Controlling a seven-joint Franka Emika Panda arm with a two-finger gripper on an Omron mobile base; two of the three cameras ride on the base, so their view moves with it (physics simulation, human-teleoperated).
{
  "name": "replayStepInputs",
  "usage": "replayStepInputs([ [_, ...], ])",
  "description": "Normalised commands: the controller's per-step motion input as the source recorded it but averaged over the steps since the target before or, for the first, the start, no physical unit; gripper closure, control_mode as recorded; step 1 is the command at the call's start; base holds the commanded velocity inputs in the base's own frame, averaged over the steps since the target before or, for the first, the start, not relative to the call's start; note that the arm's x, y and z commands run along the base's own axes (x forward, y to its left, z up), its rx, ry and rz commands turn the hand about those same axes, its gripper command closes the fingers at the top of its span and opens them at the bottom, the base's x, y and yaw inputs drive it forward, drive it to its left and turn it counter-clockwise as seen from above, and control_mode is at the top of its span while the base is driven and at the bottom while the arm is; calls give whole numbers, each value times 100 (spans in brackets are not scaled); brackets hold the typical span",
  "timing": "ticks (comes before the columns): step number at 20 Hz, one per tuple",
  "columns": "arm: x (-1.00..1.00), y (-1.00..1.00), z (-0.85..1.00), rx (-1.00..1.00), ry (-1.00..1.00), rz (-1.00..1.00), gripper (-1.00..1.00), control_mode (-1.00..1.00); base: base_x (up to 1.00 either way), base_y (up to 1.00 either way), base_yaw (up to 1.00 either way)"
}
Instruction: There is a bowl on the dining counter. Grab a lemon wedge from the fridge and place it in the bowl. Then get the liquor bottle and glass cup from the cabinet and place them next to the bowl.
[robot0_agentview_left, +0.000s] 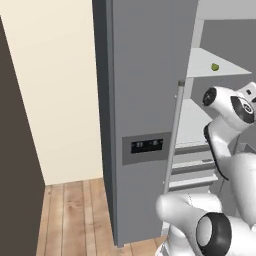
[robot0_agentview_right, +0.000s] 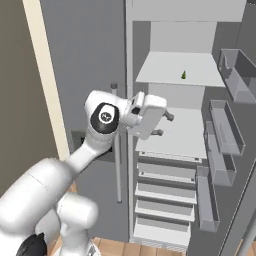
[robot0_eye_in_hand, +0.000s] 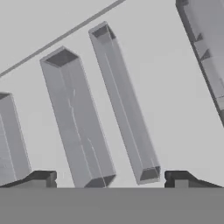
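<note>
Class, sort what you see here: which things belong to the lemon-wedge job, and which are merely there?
Belongs to the job:
- fridge, right door open
- lemon wedge on upper shelf
- gripper, fingers open

Merely there:
- door bins
- lower drawers
- wood floor

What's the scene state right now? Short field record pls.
fridge: right door open, interior exposed; left door shut, dispenser panel on it
lemon wedge: small green piece on the upper shelf, toward the front
end effector: open, empty, in front of the middle shelf, below the wedge
door bins: on the open door at right; contents not discernible
drawers: stacked at the bottom, closed
task progress: wedge not yet grasped
</note>
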Motion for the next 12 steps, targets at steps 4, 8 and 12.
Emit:
replayStepInputs([
  [4,-55,99,51,6,-2,23,-100,-100,0,0,0],
  [8,-49,89,49,18,0,26,-100,-100,0,0,0],
  [12,-45,73,49,25,0,26,-100,-100,0,0,0],
])
